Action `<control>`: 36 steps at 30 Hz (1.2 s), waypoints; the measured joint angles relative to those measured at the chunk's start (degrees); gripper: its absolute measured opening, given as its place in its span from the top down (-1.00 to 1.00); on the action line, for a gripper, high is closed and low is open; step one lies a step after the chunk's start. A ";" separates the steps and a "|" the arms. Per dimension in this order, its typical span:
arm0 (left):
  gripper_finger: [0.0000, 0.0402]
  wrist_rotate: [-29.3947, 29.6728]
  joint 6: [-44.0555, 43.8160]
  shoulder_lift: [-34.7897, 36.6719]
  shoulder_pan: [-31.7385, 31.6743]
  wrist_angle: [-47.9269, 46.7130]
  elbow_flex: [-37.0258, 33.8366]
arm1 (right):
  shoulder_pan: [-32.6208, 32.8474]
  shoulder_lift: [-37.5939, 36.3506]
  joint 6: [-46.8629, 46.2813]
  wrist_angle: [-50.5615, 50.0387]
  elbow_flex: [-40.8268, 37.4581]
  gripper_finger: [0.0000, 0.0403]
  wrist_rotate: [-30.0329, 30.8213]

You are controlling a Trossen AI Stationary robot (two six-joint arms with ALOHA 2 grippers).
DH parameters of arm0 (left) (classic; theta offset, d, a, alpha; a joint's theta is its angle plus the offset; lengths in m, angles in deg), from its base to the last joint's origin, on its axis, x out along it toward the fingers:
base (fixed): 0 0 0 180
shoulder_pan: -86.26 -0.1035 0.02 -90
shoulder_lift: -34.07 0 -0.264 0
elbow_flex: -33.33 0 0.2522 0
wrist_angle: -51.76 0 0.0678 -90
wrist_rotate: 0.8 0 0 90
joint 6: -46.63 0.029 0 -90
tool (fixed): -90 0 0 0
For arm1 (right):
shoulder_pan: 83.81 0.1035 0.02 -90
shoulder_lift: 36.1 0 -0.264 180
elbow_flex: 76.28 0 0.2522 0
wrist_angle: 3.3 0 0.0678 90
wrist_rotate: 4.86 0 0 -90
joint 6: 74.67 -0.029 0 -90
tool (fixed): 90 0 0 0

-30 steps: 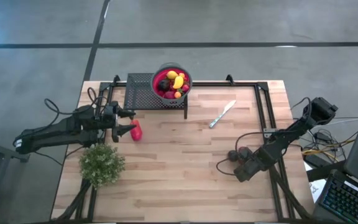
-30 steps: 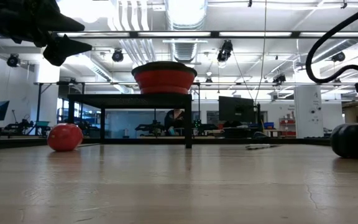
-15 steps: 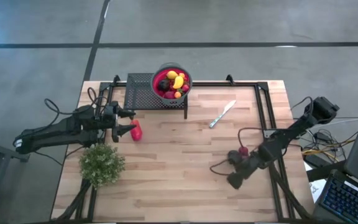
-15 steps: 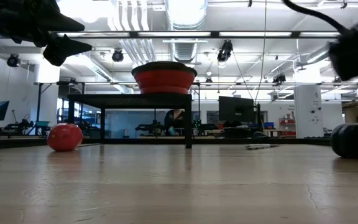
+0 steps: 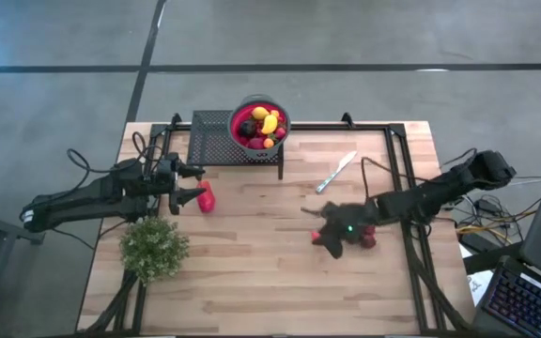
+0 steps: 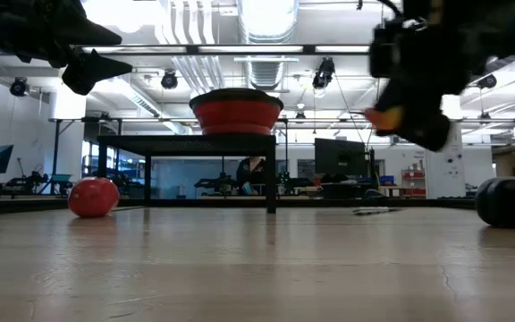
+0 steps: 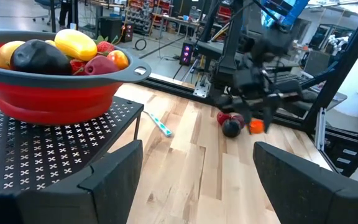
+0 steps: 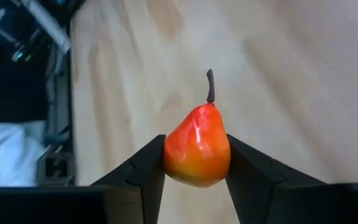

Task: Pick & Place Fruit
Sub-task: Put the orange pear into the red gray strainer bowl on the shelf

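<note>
A small orange-red pear (image 8: 196, 127) is lifted over the middle right of the table, with my right gripper (image 8: 196, 163) shut on it; in the low view the pear (image 6: 384, 118) hangs high above the wood. A red bowl (image 5: 260, 124) full of fruit stands on a black mesh stand (image 5: 216, 138) at the far edge. A larger red piece (image 5: 206, 197) lies on the wood at the left, and my left gripper (image 5: 195, 184) waits open high above the table. A red and a dark fruit (image 7: 229, 123) lie below the right arm. My right gripper pinches the pear's broad lower body (image 8: 171, 155) between its two fingers, one on each side. The fingers (image 8: 247, 168) come slanting down from the table's right side. The stem (image 8: 211, 86) points away from the gripper, and the pear is lifted clear of the table.
A silver knife (image 5: 336, 172) lies right of the stand. A bushy green plant (image 5: 154, 247) stands near the left front. A black metal frame (image 5: 394, 141) runs along the table's far and right sides. Bare wood stretches across the middle and front.
My right gripper has risen from the wood near the table's right edge and swung toward the table's middle and far side, rolling and tipping up as it went. The pear stays between its fingers, now carried well above the table.
</note>
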 joint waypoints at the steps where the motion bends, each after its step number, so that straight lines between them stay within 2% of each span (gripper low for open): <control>1: -0.55 0.00 -0.01 0.00 0.00 0.00 0.01 | -1.67 0.00 2.54 -0.20 0.67 0.28 0.02; 11: -0.55 0.00 0.01 0.00 0.01 0.00 -0.01 | -15.33 0.00 27.57 -0.73 14.19 0.34 -1.60; 19: -0.55 0.00 0.00 0.00 0.01 0.00 -0.01 | -23.59 1.37 40.81 -5.38 27.50 0.28 -1.75; 28: -0.55 0.00 0.00 0.00 0.02 0.00 -0.01 | -31.62 13.37 48.80 -16.15 45.08 0.34 -1.75; 36: -0.55 0.00 -0.01 0.00 0.01 0.01 0.00 | -34.99 23.81 51.98 -24.15 57.66 0.28 -1.77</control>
